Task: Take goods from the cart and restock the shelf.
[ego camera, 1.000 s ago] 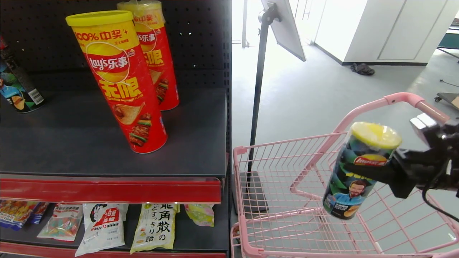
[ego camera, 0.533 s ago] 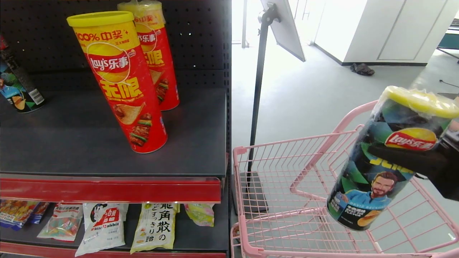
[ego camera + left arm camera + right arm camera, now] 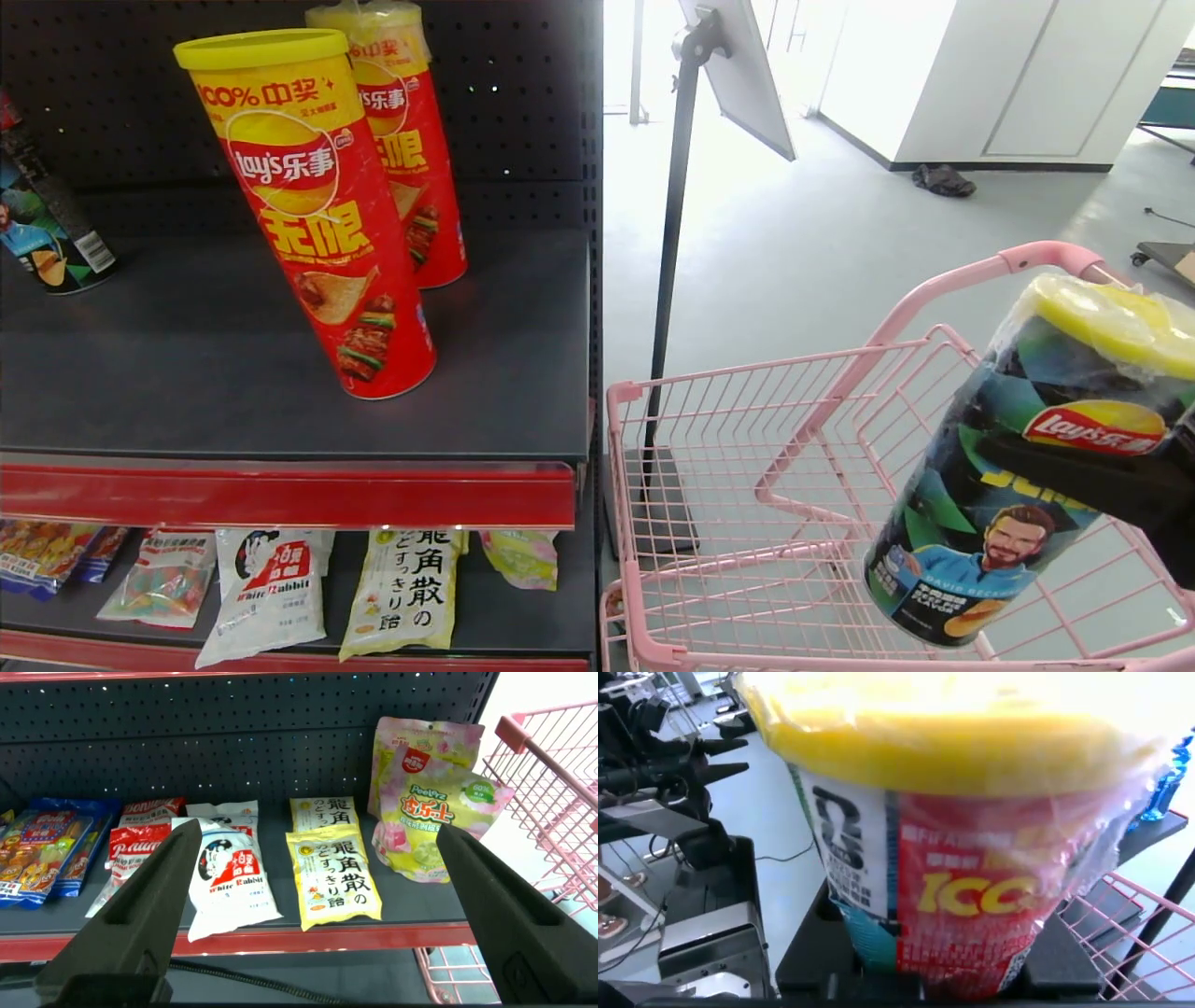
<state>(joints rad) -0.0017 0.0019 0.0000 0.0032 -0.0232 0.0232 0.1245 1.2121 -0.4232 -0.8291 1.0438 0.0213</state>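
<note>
Green-and-black, with a yellow lid under clear wrap, the can sits at the lower right of the head frame, held in the right gripper. Its black jaws are closed across the can's upper body, just below the lid. The can's long axis is tilted, with the lid toward the upper right corner and the base toward the lower left. It hangs over the pink cart, and the base looks clear of the wire, though the overlap in this frame leaves that uncertain. In the right wrist view you see the same can close up, lid nearest the camera.

What matters for you is the direction. The shelf lies to the left of the frame, with bare dark board between the front red can and the shelf's right edge. A second red can stands behind the first, and a dark can stands at the far left edge. So the held can likely has to travel leftward and come upright, base down, before it meets the board.

Your right arm has the goods and is the nearer one. The left gripper has its jaws spread wide with nothing between them, and it faces the lower shelf where the snack bags lie flat.
</note>
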